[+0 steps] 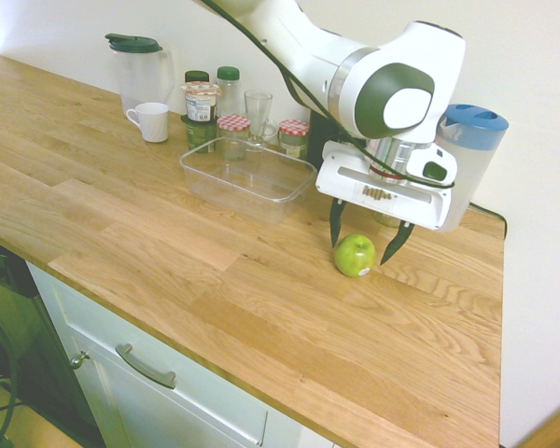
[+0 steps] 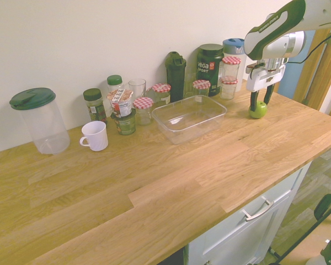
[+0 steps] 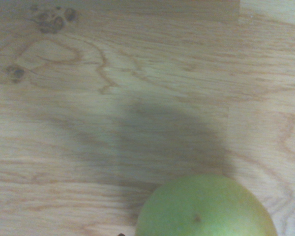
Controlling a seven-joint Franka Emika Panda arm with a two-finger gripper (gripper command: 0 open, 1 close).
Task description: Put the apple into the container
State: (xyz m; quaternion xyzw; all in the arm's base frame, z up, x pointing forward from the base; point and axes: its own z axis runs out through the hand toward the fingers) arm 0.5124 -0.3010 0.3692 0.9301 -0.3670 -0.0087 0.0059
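From the first exterior view, the pincer (image 1: 366,237) is hanging spread, straddling the apple (image 1: 355,255) sitting on the counter (image 1: 215,299), ready to close. The second exterior view is showing the container (image 2: 188,117) waiting empty, well aside. The wrist view is catching the apple (image 3: 206,209) directly beneath.

Wrist view: round bright green apple (image 3: 206,209) sits on the pale oak-grain wooden worktop (image 3: 113,88), only its upper part in frame, a tiny brown speck on the skin. Soft dark shadow on the wood touching the apple's edge and spreading away from it. Curved grain lines and a few small dark knots (image 3: 51,19) in the planks, well apart from the apple. Slightly out of focus.
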